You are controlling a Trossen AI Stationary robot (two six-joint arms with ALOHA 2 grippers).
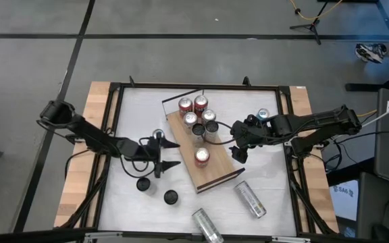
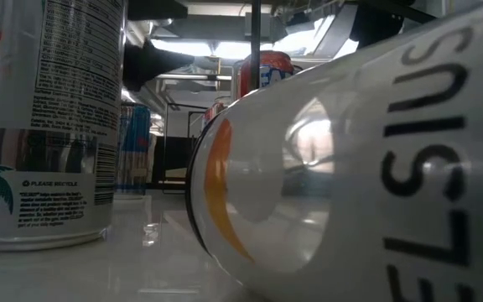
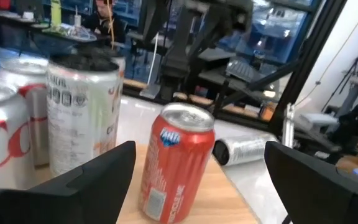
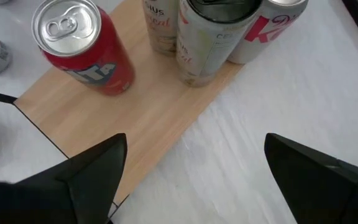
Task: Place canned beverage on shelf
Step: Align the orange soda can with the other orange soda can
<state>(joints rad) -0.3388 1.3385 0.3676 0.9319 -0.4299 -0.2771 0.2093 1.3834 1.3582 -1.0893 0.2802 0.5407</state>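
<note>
Centrally on the white table (image 1: 134,202) lies the shelf (image 1: 215,177), a light-brown wooden board set at a slant, with a thin black rail (image 1: 181,96) at its far end. On the board: a cluster of upright cans (image 1: 198,116) near the rail, red-topped and silver ones plus two dark-topped; one red can (image 1: 202,156) standing alone nearer the other end, upright. Left gripper (image 1: 169,154): just beside the board's left edge, fingers spread wide and empty, pointing at the red can without touching it. Right gripper (image 1: 237,145): close to the board's right edge, fingers spread apart, holding nothing, the red can near but clear of it. Off the board: two silver cans (image 1: 250,199) lying on their sides toward the near edge; two dark-topped cans (image 1: 143,183) standing near the left arm; one blue-topped can (image 1: 263,115) upright by the right arm.
</note>
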